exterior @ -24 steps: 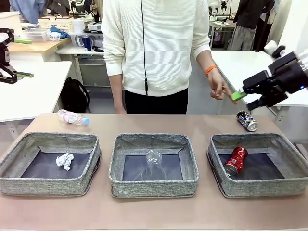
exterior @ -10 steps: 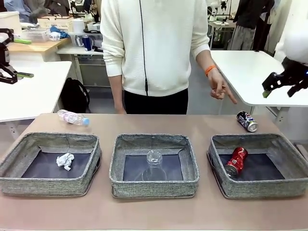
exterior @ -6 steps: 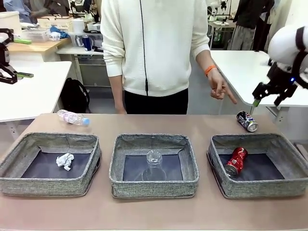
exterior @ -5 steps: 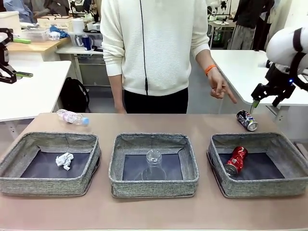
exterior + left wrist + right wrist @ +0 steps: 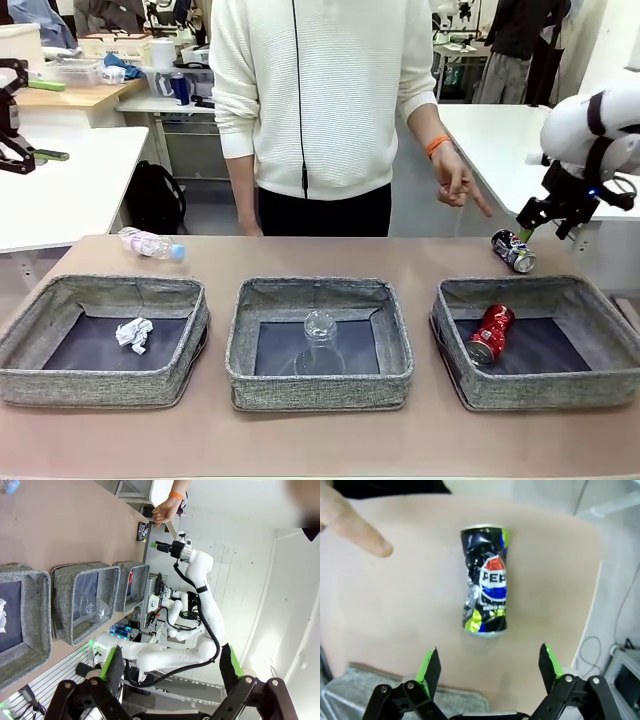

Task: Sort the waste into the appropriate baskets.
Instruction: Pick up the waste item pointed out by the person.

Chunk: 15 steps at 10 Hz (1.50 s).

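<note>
A dented dark blue can lies on the table behind the right basket. My right gripper hangs open just above and to the right of it, pointing down. In the right wrist view the can lies ahead of the open gripper, apart from both fingers. A red can lies in the right basket. In the middle basket is a clear cup, and in the left basket a paper ball. The bottle lies at the table's far left. My left gripper is open and holds nothing.
A person stands at the far side, one hand pointing a finger down at the dark blue can. The table's right edge runs close beside the can. Bare tabletop lies behind and in front of the baskets.
My right gripper has come down and rightward, turning to point downward over the dark blue can. The cans, cup, paper, bottle and the person's hand have stayed put.
</note>
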Available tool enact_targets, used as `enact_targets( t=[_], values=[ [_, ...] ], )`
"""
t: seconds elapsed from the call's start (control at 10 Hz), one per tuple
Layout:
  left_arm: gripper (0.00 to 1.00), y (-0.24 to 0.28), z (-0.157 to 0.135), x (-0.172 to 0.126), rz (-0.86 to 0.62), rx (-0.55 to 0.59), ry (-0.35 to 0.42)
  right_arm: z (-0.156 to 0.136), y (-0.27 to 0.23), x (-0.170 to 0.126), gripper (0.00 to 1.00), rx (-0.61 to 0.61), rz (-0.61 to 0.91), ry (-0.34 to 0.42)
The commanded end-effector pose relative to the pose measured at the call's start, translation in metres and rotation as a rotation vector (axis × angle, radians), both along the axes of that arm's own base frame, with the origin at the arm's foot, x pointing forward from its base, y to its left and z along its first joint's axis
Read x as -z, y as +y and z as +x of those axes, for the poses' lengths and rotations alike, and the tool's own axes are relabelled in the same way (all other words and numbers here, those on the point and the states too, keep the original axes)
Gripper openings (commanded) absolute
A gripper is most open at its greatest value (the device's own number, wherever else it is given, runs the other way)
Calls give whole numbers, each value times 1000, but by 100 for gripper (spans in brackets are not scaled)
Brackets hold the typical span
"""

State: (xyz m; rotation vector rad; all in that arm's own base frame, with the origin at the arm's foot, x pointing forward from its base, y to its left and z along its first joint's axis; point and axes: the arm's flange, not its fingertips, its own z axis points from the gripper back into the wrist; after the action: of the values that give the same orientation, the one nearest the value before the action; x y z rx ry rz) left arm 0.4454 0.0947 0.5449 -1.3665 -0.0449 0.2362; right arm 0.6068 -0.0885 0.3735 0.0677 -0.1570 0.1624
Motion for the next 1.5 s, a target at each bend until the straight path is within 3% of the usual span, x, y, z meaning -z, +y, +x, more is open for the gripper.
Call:
enact_targets(
  t=[0.0,0.5,1.1,1.2,1.3,1.4],
  values=[
    [100,0,-1,-3,-13,4,-8,14,1,16,100,-25,24,-10],
    [100,0,-1,-3,-13,4,-8,19,19,42,100,-45,54,-3],
    [100,0,-1,-3,-13,4,-8,20,22,48,100,10,14,11],
    [100,0,-1,-3,-13,4,-8,20,21,49,41,23,-4,7],
    [100,0,-1,-3,-13,4,-8,20,20,50,41,23,-18,12],
    [100,0,-1,-3,-13,4,-8,21,20,51,0,25,-23,11]
  ],
)
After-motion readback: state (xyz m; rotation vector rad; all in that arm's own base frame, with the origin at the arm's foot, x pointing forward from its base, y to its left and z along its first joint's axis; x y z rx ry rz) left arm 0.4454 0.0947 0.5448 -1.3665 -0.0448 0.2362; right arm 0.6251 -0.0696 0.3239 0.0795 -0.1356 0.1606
